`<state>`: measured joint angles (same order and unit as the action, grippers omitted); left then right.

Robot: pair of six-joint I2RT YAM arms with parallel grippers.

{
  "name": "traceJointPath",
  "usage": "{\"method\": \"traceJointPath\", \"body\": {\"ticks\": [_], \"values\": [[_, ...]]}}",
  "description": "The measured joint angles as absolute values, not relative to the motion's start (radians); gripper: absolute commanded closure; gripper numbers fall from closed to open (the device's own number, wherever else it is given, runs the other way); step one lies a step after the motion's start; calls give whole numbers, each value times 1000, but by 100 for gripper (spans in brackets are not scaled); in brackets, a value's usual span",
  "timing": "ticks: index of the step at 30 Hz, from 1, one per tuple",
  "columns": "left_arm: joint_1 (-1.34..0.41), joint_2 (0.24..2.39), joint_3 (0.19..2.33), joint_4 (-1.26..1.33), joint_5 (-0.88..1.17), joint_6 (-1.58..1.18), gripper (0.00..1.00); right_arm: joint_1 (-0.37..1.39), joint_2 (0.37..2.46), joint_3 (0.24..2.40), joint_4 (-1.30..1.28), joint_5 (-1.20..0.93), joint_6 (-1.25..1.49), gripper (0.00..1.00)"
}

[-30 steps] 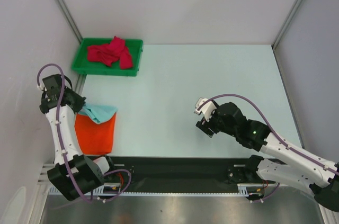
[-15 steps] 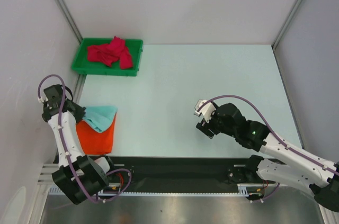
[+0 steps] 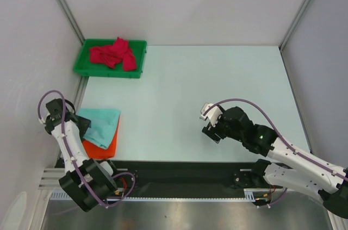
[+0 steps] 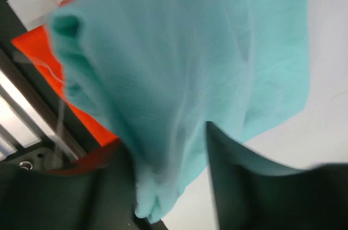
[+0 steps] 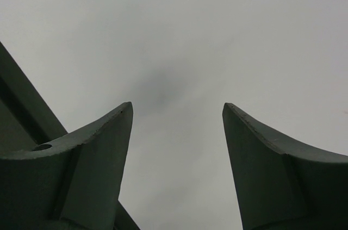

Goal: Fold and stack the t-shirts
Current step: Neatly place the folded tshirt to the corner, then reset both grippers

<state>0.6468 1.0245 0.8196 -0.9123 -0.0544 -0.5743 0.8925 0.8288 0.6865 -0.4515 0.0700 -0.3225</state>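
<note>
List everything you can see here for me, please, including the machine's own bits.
mint green t-shirt: one, mint green, near left of the table, lying on the orange one.
orange t-shirt: one, bright orange, under the mint one.
red t-shirt: one, crimson, crumpled in the tray.
tray: one, green, far left corner.
table: one, pale, under everything.
left gripper: one, dark, at the mint shirt, cloth between its fingers.
right gripper: one, dark, open and empty, above the table.

Overhead camera covers the whole table (image 3: 217, 88); left wrist, close up, shares the mint t-shirt (image 4: 190, 67); right wrist closely faces bare surface.
</note>
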Motion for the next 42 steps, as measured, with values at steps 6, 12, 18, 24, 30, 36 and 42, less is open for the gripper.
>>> {"method": "traceJointPath", "body": {"ticks": [6,12,18,24,30,36,42], "values": [[665,1013,794,-988,-85,-695,8,892,819,683,-451,70,-321,27],[661,1010,852,-1117,-181,-825,4,892,817,675,-455,70,-313,27],[602,1015,945,-1227,-221,-999,0,893,817,675,-459,71,-294,27],[152,1038,1085,-1129,-252,-1071,0,896,816,676,-459,71,-243,27],[-192,902,841,-736,-72,-1026,0,898,754,661,-436,55,-35,25],[-421,584,428,-384,140,-1026,0,912,423,416,-288,73,376,0],[-450,191,97,-57,311,-1120,0,921,70,186,-278,159,749,0]]}}
